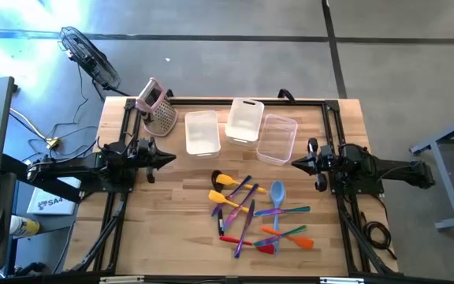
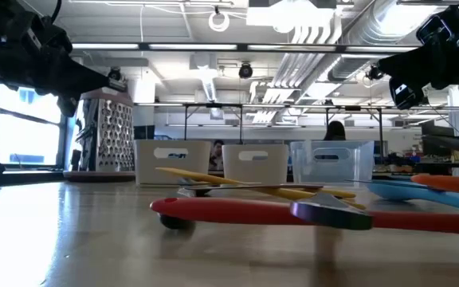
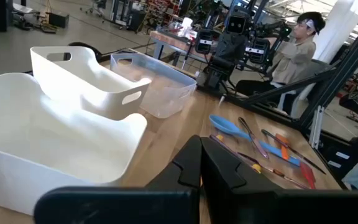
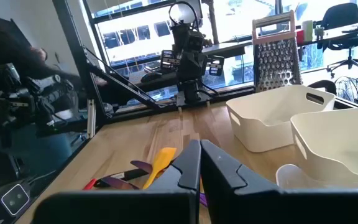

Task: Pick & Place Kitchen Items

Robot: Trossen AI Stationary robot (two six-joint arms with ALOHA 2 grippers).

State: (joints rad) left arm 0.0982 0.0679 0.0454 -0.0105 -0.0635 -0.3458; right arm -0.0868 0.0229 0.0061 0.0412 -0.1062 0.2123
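Utensils (image 1: 257,214) lie in a loose, overlapping pile on the table (image 1: 172,221), toward the front edge and nearer the right arm's side. Colours seen: yellow, purple, blue, orange, red, green. A blue spoon (image 1: 277,193) sits at the pile's far right part; yellow spatulas (image 1: 227,181) at its left. In the low view a red utensil (image 2: 237,211) lies closest to the camera.

Behind the pile stand three tubs (image 1: 240,130) in a row, none holding a utensil. A grater (image 1: 158,110) stands upright left of the tubs, at the back edge.

Left gripper (image 1: 172,155): above the table's left side, fingers closed, holding nothing. Right gripper (image 1: 295,164): above the right side, just in front of the right-hand tub, fingers closed, holding nothing. The two point at each other, well apart.
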